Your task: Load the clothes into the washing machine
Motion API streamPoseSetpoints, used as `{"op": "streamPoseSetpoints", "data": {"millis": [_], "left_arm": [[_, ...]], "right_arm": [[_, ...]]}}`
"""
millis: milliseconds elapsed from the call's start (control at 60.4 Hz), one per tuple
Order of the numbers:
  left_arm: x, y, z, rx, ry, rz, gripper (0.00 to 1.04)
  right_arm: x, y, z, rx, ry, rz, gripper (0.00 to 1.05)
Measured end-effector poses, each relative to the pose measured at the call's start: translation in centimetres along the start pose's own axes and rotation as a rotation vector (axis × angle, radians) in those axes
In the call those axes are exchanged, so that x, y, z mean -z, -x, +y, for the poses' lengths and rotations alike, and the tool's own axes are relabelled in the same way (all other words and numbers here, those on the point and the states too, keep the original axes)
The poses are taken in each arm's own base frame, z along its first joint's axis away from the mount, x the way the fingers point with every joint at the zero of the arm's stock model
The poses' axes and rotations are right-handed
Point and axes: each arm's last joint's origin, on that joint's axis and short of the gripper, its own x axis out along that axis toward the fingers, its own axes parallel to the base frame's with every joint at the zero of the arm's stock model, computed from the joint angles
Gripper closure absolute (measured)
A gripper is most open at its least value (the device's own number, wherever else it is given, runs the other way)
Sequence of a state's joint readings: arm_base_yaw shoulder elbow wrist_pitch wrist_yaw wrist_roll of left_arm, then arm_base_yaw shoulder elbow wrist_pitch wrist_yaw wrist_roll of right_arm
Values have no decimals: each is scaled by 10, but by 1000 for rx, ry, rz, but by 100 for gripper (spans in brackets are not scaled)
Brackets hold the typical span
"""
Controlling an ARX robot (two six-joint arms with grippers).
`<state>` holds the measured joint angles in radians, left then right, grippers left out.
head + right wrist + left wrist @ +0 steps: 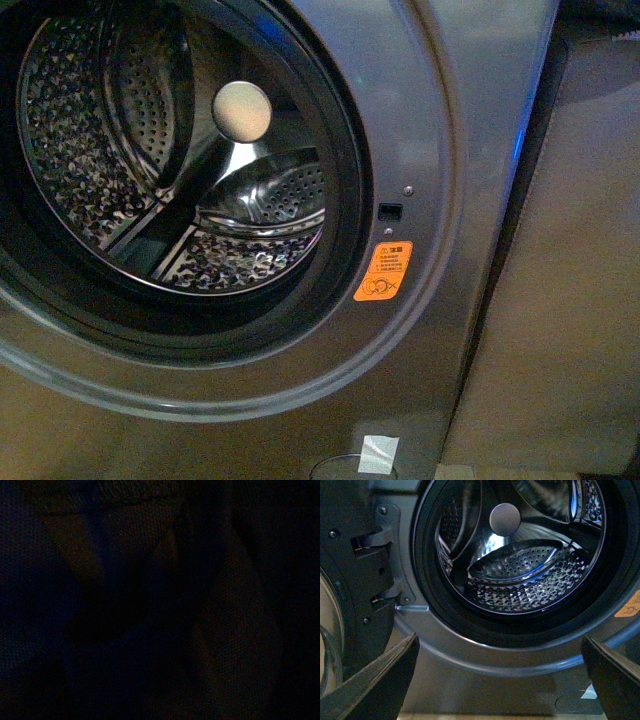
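The washing machine is grey, and its round black-rimmed port stands open. The perforated steel drum shows no clothes inside. An orange sticker sits to the right of the port. In the left wrist view the machine faces my left gripper, which is open and empty, with fingers wide apart below the port. The drum looks bare there too. The dark garment fills the right wrist view. The right wrist view is dark. Neither arm shows in the front view.
The machine's open door hangs on its hinge beside the port. A pale flat panel stands to the right of the machine. A small white label and a round cover sit low on the front panel.
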<state>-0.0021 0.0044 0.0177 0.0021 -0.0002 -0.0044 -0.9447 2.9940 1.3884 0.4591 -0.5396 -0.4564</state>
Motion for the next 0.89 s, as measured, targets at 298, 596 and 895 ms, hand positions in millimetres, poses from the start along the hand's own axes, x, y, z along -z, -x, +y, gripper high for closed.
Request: {"op": "streamPoseSetpoints", "data": {"millis": [298, 596, 895], "left_arm": [[0, 0, 0, 0, 0, 0, 7], [0, 0, 0, 0, 0, 0, 7], [0, 0, 0, 0, 0, 0, 7]], "right_arm": [[4, 1, 1, 24, 8, -12, 40], [-9, 30, 10, 40, -8, -86, 90], [-88, 132, 44, -18, 85, -376, 98]]}}
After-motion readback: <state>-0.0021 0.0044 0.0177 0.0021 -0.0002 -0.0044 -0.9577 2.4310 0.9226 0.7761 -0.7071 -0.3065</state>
